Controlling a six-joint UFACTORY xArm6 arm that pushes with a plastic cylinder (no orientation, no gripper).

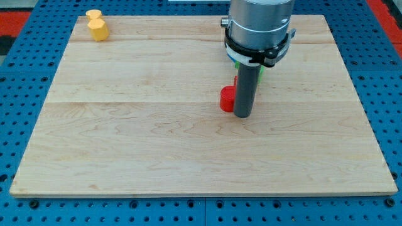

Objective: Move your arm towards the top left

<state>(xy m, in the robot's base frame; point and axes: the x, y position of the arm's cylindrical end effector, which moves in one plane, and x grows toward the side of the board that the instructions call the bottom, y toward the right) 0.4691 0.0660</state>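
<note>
Tip (243, 115) of dark rod (245, 88), resting on wooden board (157, 144) a little to the view's right of the board's centre. No claw fitted; rod end bare, holding nothing. Nearest board edge runs along the view's bottom, with blue pegboard (188, 213) beyond it on every side.

Red block (227, 98), rounded in outline, touching or just beside the tip on the view's left. Exact shape unclear, part hidden behind the rod. A second sliver of red just above it, against the rod; cannot tell if same block or another.

Green block (261, 74), only a thin edge showing behind the rod, toward the view's top from the tip; shape cannot be made out.

Grey arm housing (259, 25) with black ring directly above the rod, reaching the view's top edge.

Yellow block (97, 26), lobed shape, far from the tip, in the board's corner at the view's top left, right beside a yellow hexagon block, well apart from the other blocks.
</note>
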